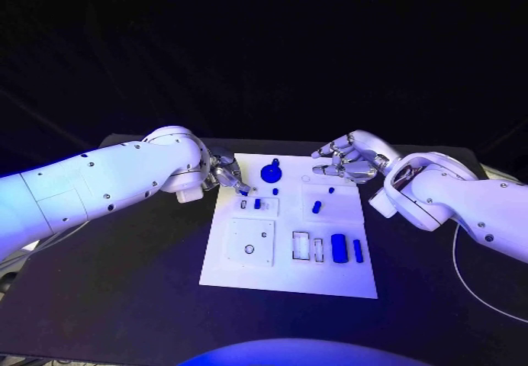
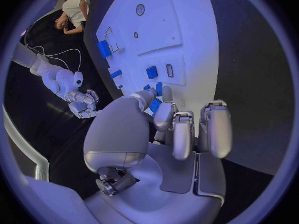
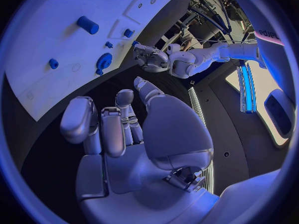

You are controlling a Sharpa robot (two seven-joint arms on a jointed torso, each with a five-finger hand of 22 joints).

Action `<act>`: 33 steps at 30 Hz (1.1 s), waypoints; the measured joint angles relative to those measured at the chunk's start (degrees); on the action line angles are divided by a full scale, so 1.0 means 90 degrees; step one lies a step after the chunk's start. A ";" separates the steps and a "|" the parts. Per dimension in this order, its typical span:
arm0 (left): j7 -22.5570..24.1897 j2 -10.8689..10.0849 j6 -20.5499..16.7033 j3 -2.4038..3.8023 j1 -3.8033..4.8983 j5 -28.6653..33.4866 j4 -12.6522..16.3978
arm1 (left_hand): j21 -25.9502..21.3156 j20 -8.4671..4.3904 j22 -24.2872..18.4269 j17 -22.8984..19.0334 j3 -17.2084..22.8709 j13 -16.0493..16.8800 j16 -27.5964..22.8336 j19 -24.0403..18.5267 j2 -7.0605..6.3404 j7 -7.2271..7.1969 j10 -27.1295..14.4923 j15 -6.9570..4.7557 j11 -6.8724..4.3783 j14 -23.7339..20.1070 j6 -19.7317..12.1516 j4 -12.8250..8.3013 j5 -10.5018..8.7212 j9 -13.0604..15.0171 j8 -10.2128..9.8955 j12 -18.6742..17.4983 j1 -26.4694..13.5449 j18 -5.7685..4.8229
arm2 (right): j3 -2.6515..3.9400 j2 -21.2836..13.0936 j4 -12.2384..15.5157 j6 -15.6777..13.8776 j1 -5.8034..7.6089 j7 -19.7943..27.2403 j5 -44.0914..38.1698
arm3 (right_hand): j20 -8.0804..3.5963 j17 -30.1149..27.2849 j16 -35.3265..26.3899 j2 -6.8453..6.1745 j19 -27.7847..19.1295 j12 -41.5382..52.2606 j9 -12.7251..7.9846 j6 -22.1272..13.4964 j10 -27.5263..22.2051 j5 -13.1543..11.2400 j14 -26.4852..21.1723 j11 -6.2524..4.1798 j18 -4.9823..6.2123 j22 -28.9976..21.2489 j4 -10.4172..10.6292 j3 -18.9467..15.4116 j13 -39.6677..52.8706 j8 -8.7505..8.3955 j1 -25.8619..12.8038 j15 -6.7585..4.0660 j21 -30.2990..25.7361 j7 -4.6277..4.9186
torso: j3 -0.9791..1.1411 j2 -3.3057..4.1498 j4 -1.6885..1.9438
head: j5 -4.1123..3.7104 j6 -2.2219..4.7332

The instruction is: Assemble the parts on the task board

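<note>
Blue part (image 2: pixel 154 105) partly hidden behind left fingers (image 2: pixel 163 115)

You've got the black table (image 1: pixel 121 297) running matte and dark to the left, right and near edges of the head view. A thin white cable (image 1: pixel 471 278) lies on it along your right side, curving in a loose arc toward the near edge. The left wrist view catches the same cable (image 2: pixel 62 52) looping on the tabletop. Behind the table's far edge there's plain black backdrop (image 1: pixel 264 61).
</note>
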 measured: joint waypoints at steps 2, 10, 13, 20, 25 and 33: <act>0.0054 -0.0020 -0.0078 -0.0006 -0.0030 -0.0062 0.0035 | 0.0030 0.0000 0.0000 0.0000 0.0021 0.0007 0.0000 0.0000 -0.0008 0.0008 0.0021 0.0000 -0.0020 0.0000 0.0009 -0.0007 0.0000 0.0000 0.0000 0.0000 -0.0008 0.0000 | 0.0000 0.0000 0.0002 0.0002 0.0000 0.0000 0.0000 | 0.0000 0.0000 0.0000 0.0000 0.0000 0.0000 0.0000 0.0000 0.0000 0.0000 0.0000 0.0000 0.0000 0.0000 0.0000 0.0000 0.0000 0.0000 0.0000 0.0000 0.0000 0.0000 | -0.0003 -0.0001 0.0004 | 0.0000 -0.0005; 0.0211 -0.0026 -0.0223 -0.0027 -0.0136 -0.0306 0.0046 | 0.0030 0.0000 0.0000 -0.0001 0.0029 0.0007 0.0000 0.0000 -0.0016 -0.0002 0.0021 0.0000 -0.0021 0.0000 0.0041 -0.0015 -0.0003 -0.0001 0.0000 0.0000 -0.0017 0.0000 | -0.0003 -0.0005 -0.0001 0.0009 -0.0006 0.0000 0.0001 | 0.0000 0.0000 0.0000 0.0033 0.0000 0.0000 0.0000 0.0000 0.0000 0.0000 0.0000 0.0000 0.0000 0.0000 0.0018 -0.0018 0.0000 0.0000 -0.0033 0.0000 0.0000 -0.0001 | -0.0006 0.0002 0.0001 | 0.0013 -0.0015; 0.0241 -0.0016 -0.0222 -0.0042 -0.0167 -0.0386 0.0042 | 0.0030 0.0000 0.0005 -0.0001 0.0035 0.0007 0.0000 0.0000 -0.0024 -0.0002 0.0021 0.0000 -0.0021 0.0000 0.0042 -0.0022 -0.0001 -0.0002 -0.0001 0.0000 -0.0025 0.0000 | -0.0003 -0.0004 -0.0001 0.0011 -0.0010 0.0000 0.0001 | 0.0000 0.0000 0.0000 0.0033 0.0000 0.0000 0.0000 -0.0001 0.0000 0.0000 0.0000 0.0000 0.0000 0.0000 0.0018 -0.0018 0.0000 0.0000 -0.0033 0.0000 0.0000 -0.0001 | -0.0006 0.0005 0.0001 | 0.0013 -0.0023; 0.0253 -0.0003 -0.0099 -0.0054 -0.0195 -0.0512 0.0025 | 0.0030 0.0000 0.0005 -0.0001 0.0080 0.0006 0.0000 0.0000 -0.0074 -0.0001 0.0021 0.0001 -0.0020 0.0000 0.0043 -0.0067 0.0019 -0.0003 -0.0001 0.0000 -0.0075 0.0000 | -0.0004 -0.0004 -0.0001 0.0016 -0.0014 0.0000 0.0001 | 0.0000 0.0001 0.0000 0.0033 0.0000 0.0000 0.0000 -0.0001 0.0000 0.0000 0.0000 0.0000 0.0000 0.0000 0.0018 -0.0018 0.0000 0.0000 -0.0033 0.0000 0.0000 -0.0001 | -0.0004 0.0007 -0.0001 | 0.0015 -0.0046; 0.0239 -0.0003 0.0058 -0.0059 -0.0201 -0.0570 0.0009 | 0.0029 0.0000 0.0004 -0.0001 0.0100 0.0000 0.0000 0.0000 -0.0083 0.0000 0.0021 0.0001 -0.0020 0.0000 0.0044 -0.0086 0.0019 -0.0004 -0.0001 0.0000 -0.0084 0.0000 | -0.0005 -0.0008 0.0000 0.0019 -0.0015 -0.0001 0.0002 | 0.0000 0.0001 0.0000 0.0033 0.0000 0.0000 0.0000 -0.0001 0.0000 0.0000 0.0000 0.0000 0.0000 0.0000 0.0018 -0.0018 0.0000 0.0000 -0.0033 0.0000 0.0000 -0.0001 | -0.0001 0.0007 0.0001 | 0.0018 -0.0060; 0.0189 -0.0003 0.0238 -0.0061 -0.0205 -0.0642 0.0006 | 0.0027 0.0000 0.0004 0.0000 0.0116 0.0000 0.0000 0.0000 -0.0106 -0.0003 0.0020 0.0001 -0.0020 0.0000 0.0066 -0.0103 0.0019 -0.0004 -0.0014 0.0000 -0.0107 0.0001 | -0.0005 -0.0010 0.0001 0.0023 -0.0016 -0.0001 0.0002 | 0.0000 0.0001 0.0000 0.0033 0.0000 0.0000 0.0000 -0.0001 0.0000 0.0000 0.0000 0.0000 0.0000 0.0000 0.0017 -0.0018 0.0000 0.0000 -0.0033 0.0000 0.0000 -0.0001 | -0.0001 0.0005 -0.0002 | 0.0024 -0.0063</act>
